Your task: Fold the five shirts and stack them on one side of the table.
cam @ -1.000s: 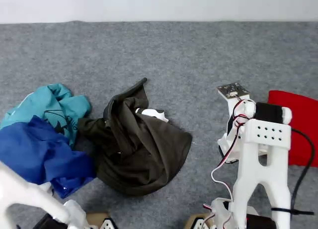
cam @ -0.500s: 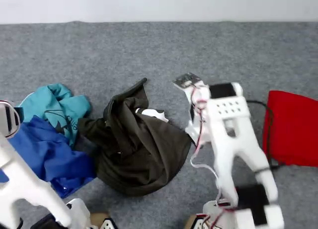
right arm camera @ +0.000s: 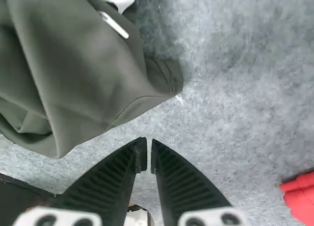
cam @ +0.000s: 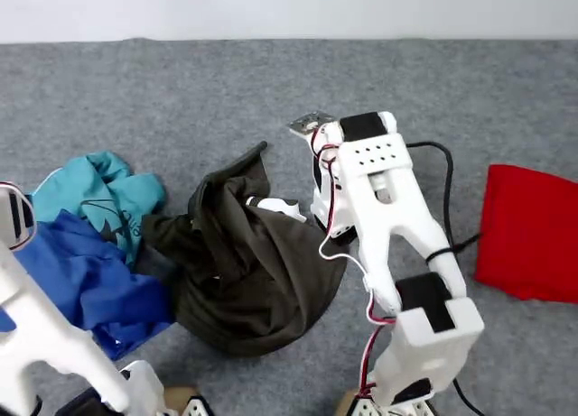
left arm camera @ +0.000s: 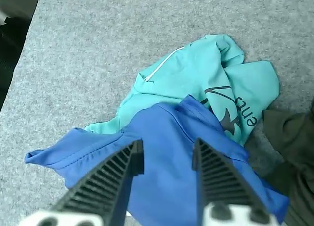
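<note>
On the grey bench (cam: 163, 91) there are four shirts to see. The olive shirt (cam: 253, 272) lies crumpled near the middle, with a small white piece (cam: 275, 206) showing at its upper folds; I cannot tell what this piece is. To one side of it, the teal shirt (cam: 99, 195) and the blue shirt (cam: 81, 285) lie in one heap. The blue one partly covers the teal one, and its edge touches the olive shirt. The red shirt (cam: 528, 231) lies flat on the opposite side of the bench, well apart from the other three.

The right arm (cam: 379, 190) comes from the near edge of the bench and bends over the olive shirt on the side facing the red shirt. The right end effector (right arm camera: 148, 155) hangs above bare bench, just beside the hem of the olive shirt. Its fingers are almost fully together, with only a thin slit between them, and they hold nothing.

The left arm (cam: 36, 344) stands at the near corner, beside the heap. The left end effector (left arm camera: 168, 150) is above the blue shirt, close to the place where blue cloth meets teal. Its fingers are spread apart and nothing is between them. From the wrist view I cannot tell whether the fingertips touch the cloth.
</note>
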Available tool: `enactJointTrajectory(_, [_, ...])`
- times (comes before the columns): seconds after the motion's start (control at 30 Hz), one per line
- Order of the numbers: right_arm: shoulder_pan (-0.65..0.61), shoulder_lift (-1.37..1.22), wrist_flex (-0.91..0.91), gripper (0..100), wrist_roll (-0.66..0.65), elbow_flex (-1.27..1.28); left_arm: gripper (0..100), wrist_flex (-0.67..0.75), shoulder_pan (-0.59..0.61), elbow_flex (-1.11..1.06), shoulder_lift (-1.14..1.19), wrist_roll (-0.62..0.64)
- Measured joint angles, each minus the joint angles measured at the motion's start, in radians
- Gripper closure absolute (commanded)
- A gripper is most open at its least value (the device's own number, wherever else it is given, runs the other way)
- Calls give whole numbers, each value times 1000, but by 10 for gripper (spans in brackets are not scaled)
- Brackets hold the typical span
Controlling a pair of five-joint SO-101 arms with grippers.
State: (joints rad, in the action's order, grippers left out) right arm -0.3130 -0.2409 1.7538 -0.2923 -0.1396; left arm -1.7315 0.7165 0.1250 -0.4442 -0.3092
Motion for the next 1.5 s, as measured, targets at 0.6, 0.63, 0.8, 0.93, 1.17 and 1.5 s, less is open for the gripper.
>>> enactJointTrajectory(0.6, [-41, -269, -120, 761, -83, -29, 836, 0, -8, -132, -195, 0])
enactJointTrajectory(0.63, [-51, -290, -132, 762, -83, -29, 836, 0, -8, -144, -204, 0])
enactJointTrajectory(0.8, [-61, -385, -137, 920, -83, -74, 836, 0, -8, -166, -238, 0])
enactJointTrajectory(0.93, [-55, -416, -87, 965, -83, -163, 836, 0, -8, -166, -244, 0])
enactJointTrajectory(1.17, [-26, -407, 0, 990, -84, -359, 836, 0, -9, -166, -244, 0])
enactJointTrajectory(1.5, [110, -141, -8, 990, -221, -732, 836, 0, -8, -166, -244, 0])
